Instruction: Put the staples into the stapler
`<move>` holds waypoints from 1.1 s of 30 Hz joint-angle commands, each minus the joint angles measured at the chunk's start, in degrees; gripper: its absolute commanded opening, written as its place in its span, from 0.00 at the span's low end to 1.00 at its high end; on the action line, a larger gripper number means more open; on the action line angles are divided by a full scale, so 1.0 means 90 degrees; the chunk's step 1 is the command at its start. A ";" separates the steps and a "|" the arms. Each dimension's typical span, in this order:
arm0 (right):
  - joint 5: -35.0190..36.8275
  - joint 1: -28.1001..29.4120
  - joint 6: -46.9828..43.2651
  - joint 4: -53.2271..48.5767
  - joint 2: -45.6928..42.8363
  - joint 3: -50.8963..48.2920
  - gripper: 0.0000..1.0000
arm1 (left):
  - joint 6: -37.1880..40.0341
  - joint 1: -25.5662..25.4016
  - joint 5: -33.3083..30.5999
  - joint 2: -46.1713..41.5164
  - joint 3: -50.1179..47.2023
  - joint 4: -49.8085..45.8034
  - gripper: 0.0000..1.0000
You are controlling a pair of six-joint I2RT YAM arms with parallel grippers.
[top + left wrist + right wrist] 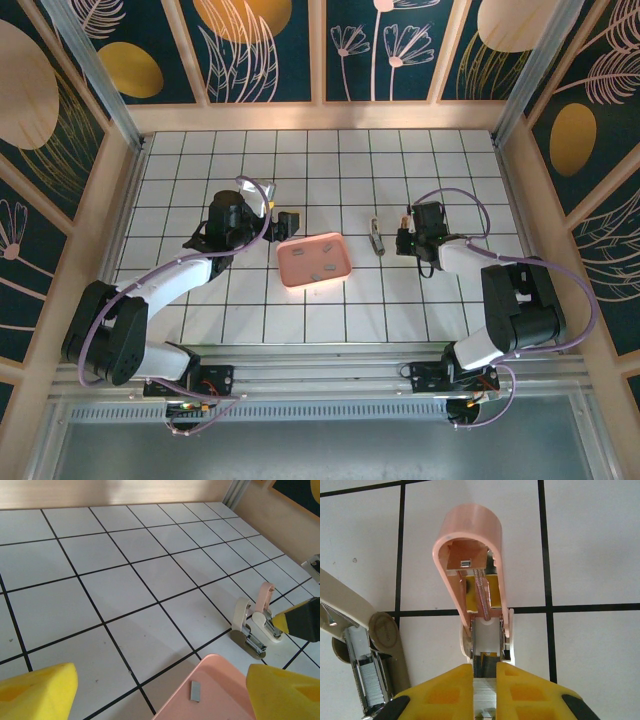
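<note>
Right hand (pixel 484 672): clenched, its two matte yellow fingers (pixel 445 692) pressed against the bright metal channel of the stapler (pixel 475 555), grasping it at the near end. Directly beyond the fingertips the stapler's glossy pink plastic lid stands hinged up and open. It is a rounded arch in outline, with a thin coiled spring running down its inner face. Immediately left of this hand lies a second, beige stapler (pixel 367 665), likewise hinged open and disc-shaped at its hinge end, with a finely ribbed steel strip seated in its metal magazine. The two bodies lie just beside each other; whether they touch cannot be determined. Both rest on the bench (pixel 595 540), a smooth white tiled surface ruled with black grid lines. Left hand (pixel 162 680): released, its yellow wedge-shaped fingers spread wide, grasping nothing. Just below and between those fingers shows the rounded corner of a smooth pink tray (pixel 220 680) carrying the staples (pixel 195 691), small flat grey rectangular strips. The overhead view shows several scattered loose inside the tray, which lies between the two hands.
</note>
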 commanded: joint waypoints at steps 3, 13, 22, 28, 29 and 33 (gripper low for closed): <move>-0.0007 -0.0049 0.0065 -0.0442 0.0031 0.0137 0.16 | 0.0007 -0.0033 0.0065 -0.0023 0.0175 0.0079 0.87; -0.0041 -0.0055 0.0129 -0.0485 -0.0099 0.0227 0.23 | 0.0020 -0.0033 0.0056 -0.0040 0.0177 0.0074 0.87; 0.0006 -0.0063 0.0183 -0.0770 -0.0644 0.0421 0.26 | 0.0023 -0.0033 0.0056 -0.0063 0.0177 0.0077 0.87; -0.0041 -0.0075 0.0255 -0.1048 -0.0871 0.0548 0.27 | 0.0038 -0.0032 0.0056 -0.0101 0.0166 0.0082 0.87; -0.0074 -0.0072 0.0245 -0.1096 -0.0873 0.0567 0.26 | 0.0047 -0.0033 0.0055 -0.0109 0.0167 0.0081 0.87; -0.0142 -0.0048 0.0231 -0.1347 -0.0737 0.0652 0.26 | 0.0060 -0.0033 0.0036 -0.0136 0.0158 0.0075 0.87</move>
